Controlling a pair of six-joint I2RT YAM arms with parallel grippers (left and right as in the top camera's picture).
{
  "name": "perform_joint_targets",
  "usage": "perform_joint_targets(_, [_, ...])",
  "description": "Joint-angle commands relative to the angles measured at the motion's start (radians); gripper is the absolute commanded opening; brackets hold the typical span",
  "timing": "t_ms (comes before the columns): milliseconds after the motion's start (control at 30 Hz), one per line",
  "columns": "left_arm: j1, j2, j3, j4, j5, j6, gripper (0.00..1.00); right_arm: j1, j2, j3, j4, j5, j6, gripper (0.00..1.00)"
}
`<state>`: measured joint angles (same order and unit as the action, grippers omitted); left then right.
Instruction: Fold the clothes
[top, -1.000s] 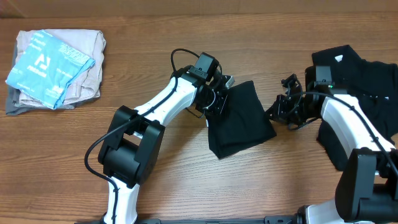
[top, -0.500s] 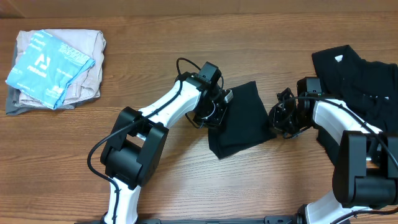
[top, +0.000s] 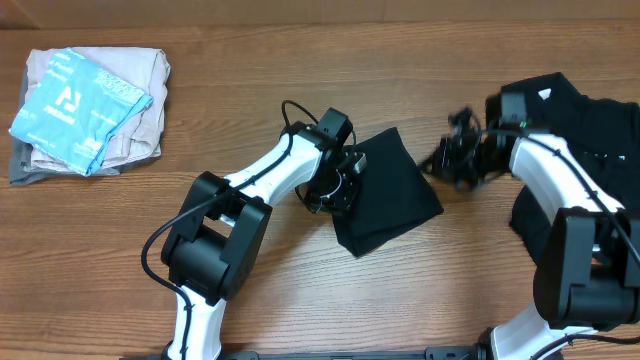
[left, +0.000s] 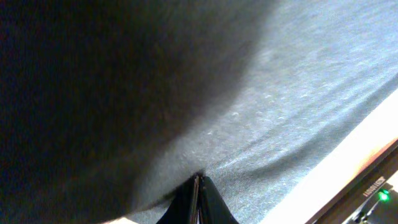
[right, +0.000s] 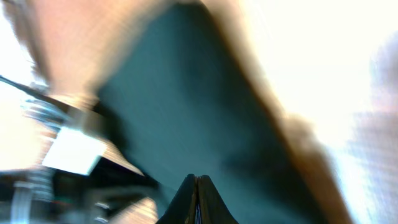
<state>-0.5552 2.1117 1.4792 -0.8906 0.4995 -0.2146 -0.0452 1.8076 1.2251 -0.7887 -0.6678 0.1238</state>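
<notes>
A folded black garment (top: 388, 190) lies as a tilted square at the table's middle. My left gripper (top: 352, 172) is shut and rests on its left edge. In the left wrist view the closed fingertips (left: 199, 177) press into the dark fabric (left: 261, 112), with nothing between them. My right gripper (top: 434, 165) is shut and blurred, just off the garment's right corner. In the right wrist view it (right: 196, 177) hangs over the dark cloth (right: 186, 112). A loose pile of black clothes (top: 590, 130) with a small white label (top: 545, 93) lies at the far right, partly under the right arm.
A stack of folded beige clothes (top: 135, 130) with a light blue printed item (top: 75, 105) on top sits at the back left corner. Bare wooden table (top: 250, 80) lies between that stack and the arms.
The right gripper has swung away from the garment's right edge toward the back of the table, still shut. The left gripper has slid a little nearer along the garment's left edge.
</notes>
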Motion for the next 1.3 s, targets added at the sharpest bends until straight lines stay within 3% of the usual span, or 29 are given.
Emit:
perform_joint_targets(0, [-0.002, -0.080, 0.103, -0.003, -0.037, -0.009, 0.04, 0.003, -0.006, 0.070, 0.026, -0.097, 0.000, 0.04])
perform_joint_targets(367, [0.027, -0.076, 0.135, -0.002, -0.256, -0.010, 0.04, 0.048, 0.009, 0.070, 0.165, -0.090, 0.003, 0.04])
perform_joint_targets(733, [0.119, -0.073, 0.110, 0.002, -0.264, -0.010, 0.05, 0.153, 0.087, 0.070, 0.261, 0.068, 0.051, 0.04])
perform_joint_targets(933, [0.119, -0.073, 0.018, 0.091, -0.263, -0.009, 0.08, 0.174, 0.188, 0.070, 0.335, 0.197, 0.087, 0.04])
perform_joint_targets(1100, [0.117, -0.073, -0.063, 0.171, -0.268, -0.010, 0.06, 0.174, 0.270, 0.070, 0.369, 0.200, 0.087, 0.05])
perform_joint_targets(1267, [0.127, -0.081, -0.048, 0.130, -0.367, -0.005, 0.04, 0.174, 0.282, 0.075, 0.373, 0.138, 0.087, 0.05])
